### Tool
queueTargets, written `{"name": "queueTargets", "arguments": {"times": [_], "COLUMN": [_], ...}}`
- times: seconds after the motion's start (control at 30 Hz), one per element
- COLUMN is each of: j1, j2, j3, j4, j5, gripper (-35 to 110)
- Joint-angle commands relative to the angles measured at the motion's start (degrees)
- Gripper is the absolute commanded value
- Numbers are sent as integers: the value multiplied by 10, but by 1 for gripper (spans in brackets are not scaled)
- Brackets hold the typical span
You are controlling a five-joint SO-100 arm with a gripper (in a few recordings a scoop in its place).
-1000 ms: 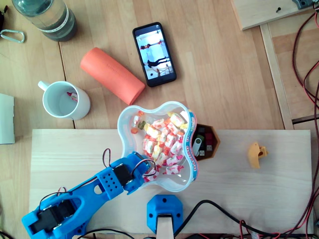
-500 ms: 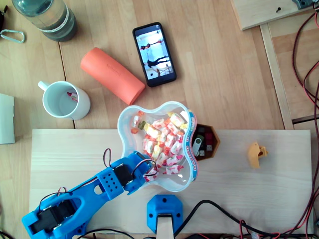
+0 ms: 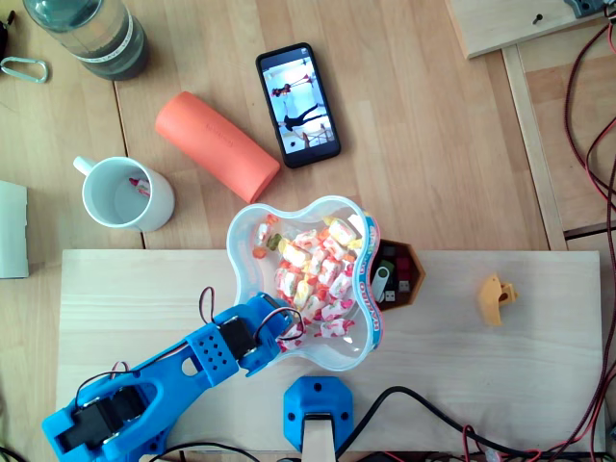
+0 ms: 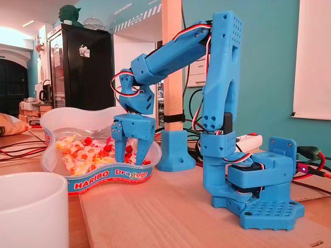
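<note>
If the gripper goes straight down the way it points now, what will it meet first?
Most likely the wrapped candies in the plastic tub, just under the gripper; exact depth is unclear.

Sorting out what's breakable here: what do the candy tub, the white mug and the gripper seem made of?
Candy tub: thin clear plastic, glossy; the sweets show through its wall. White mug: probably glazed ceramic, judging by its thick, smooth, shiny wall. Gripper: matte blue hard plastic, possibly 3D-printed, given its blocky, angular shapes.
</note>
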State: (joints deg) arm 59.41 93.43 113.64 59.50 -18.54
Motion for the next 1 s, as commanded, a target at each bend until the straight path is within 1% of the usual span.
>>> {"name": "queueTargets", "arguments": {"times": [0.0, 0.4, 0.53, 0.63, 0.8, 0.87, 0.97], "j1": [7, 11, 11, 11, 9, 8, 4], "j2": [6, 7, 8, 8, 8, 9, 9], "j3": [-16, 1, 2, -3, -7, -9, -14], "j4": [2, 4, 4, 3, 2, 1, 1], "j5": [-6, -9, -27, -30, -32, -32, -32], "gripper": [16, 16, 16, 12, -1, -4, -3]}}
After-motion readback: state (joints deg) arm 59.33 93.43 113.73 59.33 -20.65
